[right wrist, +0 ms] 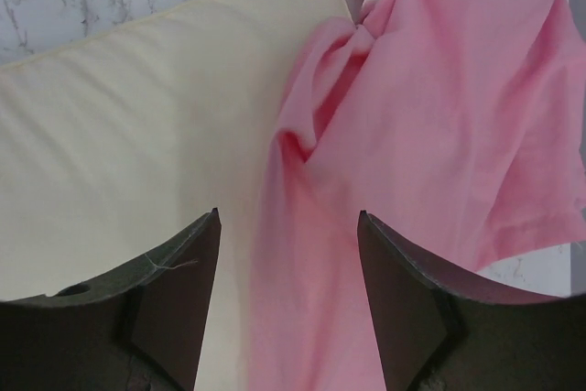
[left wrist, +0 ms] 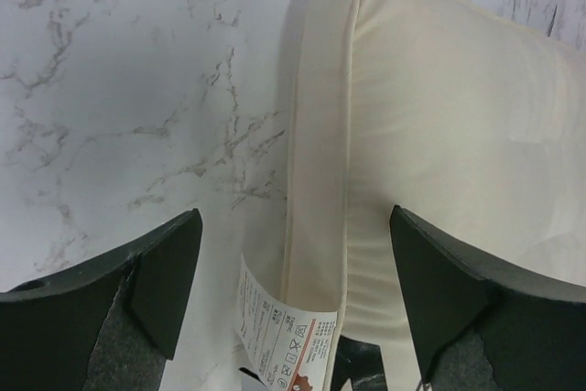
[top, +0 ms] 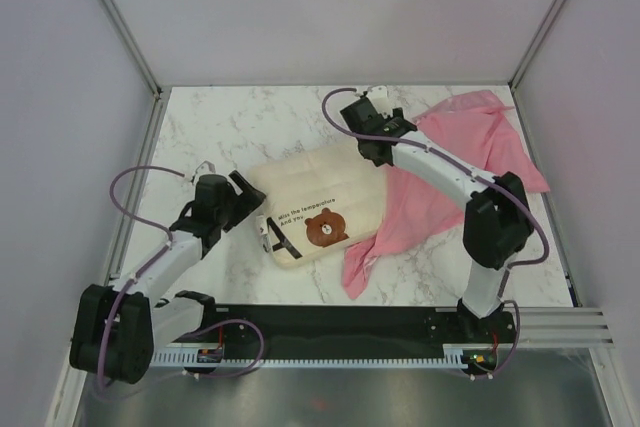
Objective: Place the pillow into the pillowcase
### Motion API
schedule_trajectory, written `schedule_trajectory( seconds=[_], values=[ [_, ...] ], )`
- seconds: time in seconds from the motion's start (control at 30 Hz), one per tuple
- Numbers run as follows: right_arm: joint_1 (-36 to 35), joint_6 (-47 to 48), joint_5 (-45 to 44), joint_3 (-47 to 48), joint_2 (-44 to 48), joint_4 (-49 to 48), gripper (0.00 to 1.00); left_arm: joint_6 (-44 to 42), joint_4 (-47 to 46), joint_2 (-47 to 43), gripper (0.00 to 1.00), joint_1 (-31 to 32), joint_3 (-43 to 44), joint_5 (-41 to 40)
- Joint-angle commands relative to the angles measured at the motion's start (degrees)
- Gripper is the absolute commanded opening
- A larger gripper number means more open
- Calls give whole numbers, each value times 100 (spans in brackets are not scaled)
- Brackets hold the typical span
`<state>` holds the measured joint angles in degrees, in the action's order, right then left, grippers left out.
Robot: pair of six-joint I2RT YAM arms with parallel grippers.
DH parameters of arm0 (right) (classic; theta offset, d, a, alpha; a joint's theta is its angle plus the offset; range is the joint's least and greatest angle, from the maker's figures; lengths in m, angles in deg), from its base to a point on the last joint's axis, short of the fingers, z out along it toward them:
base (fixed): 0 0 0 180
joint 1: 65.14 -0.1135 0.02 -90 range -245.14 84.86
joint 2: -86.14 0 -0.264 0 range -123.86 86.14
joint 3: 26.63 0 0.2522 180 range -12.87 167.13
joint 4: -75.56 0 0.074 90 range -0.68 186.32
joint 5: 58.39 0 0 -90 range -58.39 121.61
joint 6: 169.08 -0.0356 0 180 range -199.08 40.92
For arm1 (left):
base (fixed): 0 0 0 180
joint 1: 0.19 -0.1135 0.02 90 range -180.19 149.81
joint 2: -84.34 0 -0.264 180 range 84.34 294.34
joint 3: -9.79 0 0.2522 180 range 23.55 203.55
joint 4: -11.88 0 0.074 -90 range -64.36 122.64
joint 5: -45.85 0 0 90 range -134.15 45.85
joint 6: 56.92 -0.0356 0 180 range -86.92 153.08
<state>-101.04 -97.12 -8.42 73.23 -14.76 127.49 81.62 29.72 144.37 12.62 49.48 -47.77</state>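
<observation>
The cream quilted pillow [top: 315, 202] lies at the table's middle, with its brown bear face [top: 327, 229] and dark text facing up. The pink pillowcase [top: 450, 167] lies crumpled to its right, its edge against the pillow's right side. My left gripper [top: 250, 197] is open at the pillow's left end. In the left wrist view, the gripper [left wrist: 293, 263] straddles the pillow's [left wrist: 458, 116] piped edge and white care label [left wrist: 284, 327]. My right gripper [top: 378, 152] is open at the pillow's far right corner. In the right wrist view, the gripper [right wrist: 288, 254] hangs over the line where the pillowcase [right wrist: 439, 135] meets the pillow [right wrist: 137, 135], gripping nothing.
The white marble table [top: 230, 127] is enclosed by white walls with metal frame posts [top: 120, 22]. A black rail [top: 330, 322] runs along the near edge between the arm bases. The pillowcase reaches the far right corner of the table.
</observation>
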Motion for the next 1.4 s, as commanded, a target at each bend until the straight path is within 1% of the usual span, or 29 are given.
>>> schedule_trajectory(
  seconds=[0.0, 0.07, 0.13, 0.2, 0.27, 0.43, 0.6, 0.73, 0.77, 0.83, 0.87, 0.93, 0.97, 1.0, 1.03, 1.1, 1.17, 1.2, 1.27, 1.37],
  values=[
    [21, 345, -804, 906, -624, 199, 70, -327, -381, 360, 91, -43, 465, 546],
    [144, 494, -1023, 1293, -1149, 234, 70, -336, -555, 640, 91, -60, 570, 599],
    [215, 626, -1295, 1890, -1684, 365, 70, -327, -583, 816, 92, -69, 667, 599],
    [320, 810, -1656, 2416, -2002, 541, 70, -336, -645, 1080, 92, -69, 799, 634],
    [460, 846, -1902, 2691, -2345, 717, 70, -353, -697, 1317, 92, -69, 922, 695],
    [768, 846, -1851, 2552, -2443, 744, 70, -345, -821, 1687, 92, -78, 1036, 783],
    [813, 829, -1649, 2289, -2311, 762, 69, -371, -847, 1767, 91, -78, 1133, 775],
    [865, 759, -1675, 2270, -2294, 946, 59, -432, -830, 1644, 91, -78, 1142, 713],
    [891, 741, -1657, 2270, -2285, 972, 52, -450, -830, 1617, 91, -78, 1151, 705],
    [935, 750, -1613, 2288, -2337, 982, 44, -485, -821, 1565, 90, -78, 1151, 705],
    [953, 750, -1639, 2305, -2364, 982, 30, -503, -821, 1538, 90, -78, 1151, 696],
    [971, 767, -1709, 2419, -2469, 982, 17, -546, -821, 1547, 90, -78, 1177, 731],
    [997, 750, -1753, 2481, -2513, 973, 5, -573, -821, 1590, 89, -78, 1221, 800],
    [1006, 750, -1762, 2664, -2557, 947, 2, -608, -829, 1626, 89, -78, 1256, 853],
    [1032, 784, -1736, 2753, -2670, 877, 0, -713, -847, 1678, 88, -78, 1300, 950],
    [1041, 994, -1544, 3024, -2837, 527, 0, -792, -847, 1958, 88, -78, 1502, 1187],
    [1041, 1101, -1534, 3280, -2987, 350, 0, -924, -821, 2248, 88, -87, 1783, 1389],
    [1041, 1153, -1569, 3525, -3171, 218, 0, -968, -682, 2581, 88, -78, 1888, 1364],
    [1059, 1329, -1622, 3763, -3339, 103, 0, -1100, -601, 2899, 88, -113, 2152, 1214],
    [1050, 1548, -1447, 3949, -3541, -169, 0, -1144, -601, 3549, 89, -192, 2485, 1432]
  ],
)
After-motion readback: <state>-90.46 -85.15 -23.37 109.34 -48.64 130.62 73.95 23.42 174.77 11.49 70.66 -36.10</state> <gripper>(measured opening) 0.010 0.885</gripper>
